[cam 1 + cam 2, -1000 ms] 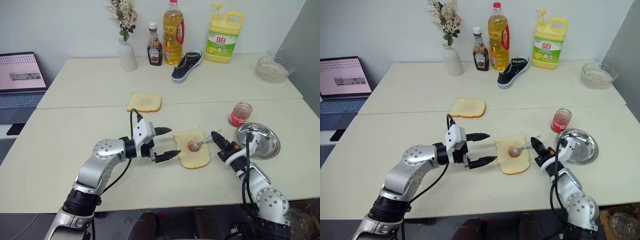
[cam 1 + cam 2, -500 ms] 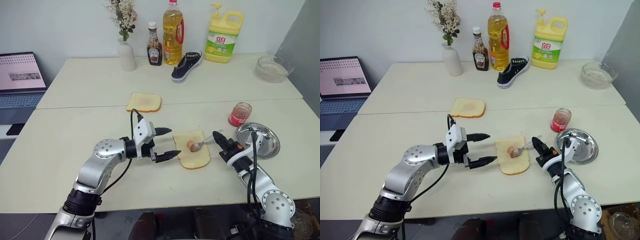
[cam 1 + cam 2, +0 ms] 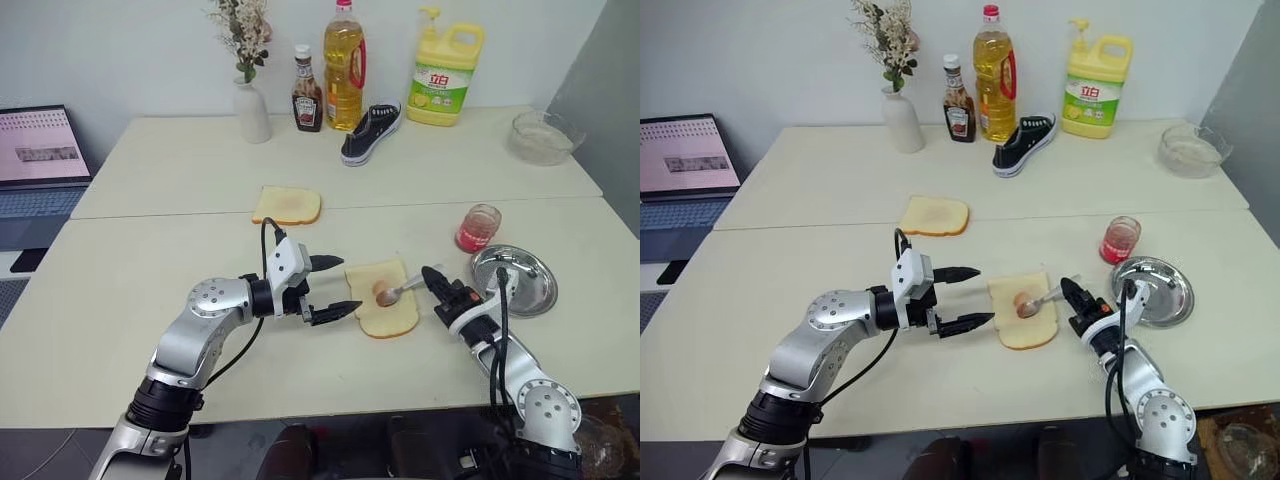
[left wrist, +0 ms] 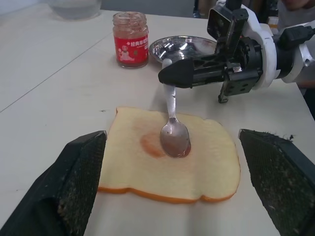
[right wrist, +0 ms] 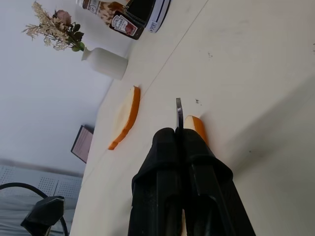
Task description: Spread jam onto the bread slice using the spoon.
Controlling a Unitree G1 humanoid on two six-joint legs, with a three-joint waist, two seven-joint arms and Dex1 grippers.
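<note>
Right gripper (image 3: 432,277) is clamped shut on the handle of the one spoon (image 4: 173,129), whose bowl rests on the reddish jam smear (image 4: 150,144) in the middle of the bread slice (image 3: 382,298). That slice lies on the near table (image 3: 120,290), between the two grippers. Left gripper (image 3: 338,285) hovers just left of the slice, its two black fingers spread wide and holding nothing. Right of the slice stand one jam jar (image 3: 478,228) and, nearer, one round steel dish (image 3: 515,281). A second, smaller slice (image 3: 288,204) lies farther off to the left. Along the far edge are one vase (image 3: 252,108), one sauce bottle (image 3: 307,88), one oil bottle (image 3: 344,62), one shoe (image 3: 370,130), one yellow jug (image 3: 446,67) and one glass bowl (image 3: 543,137).
</note>
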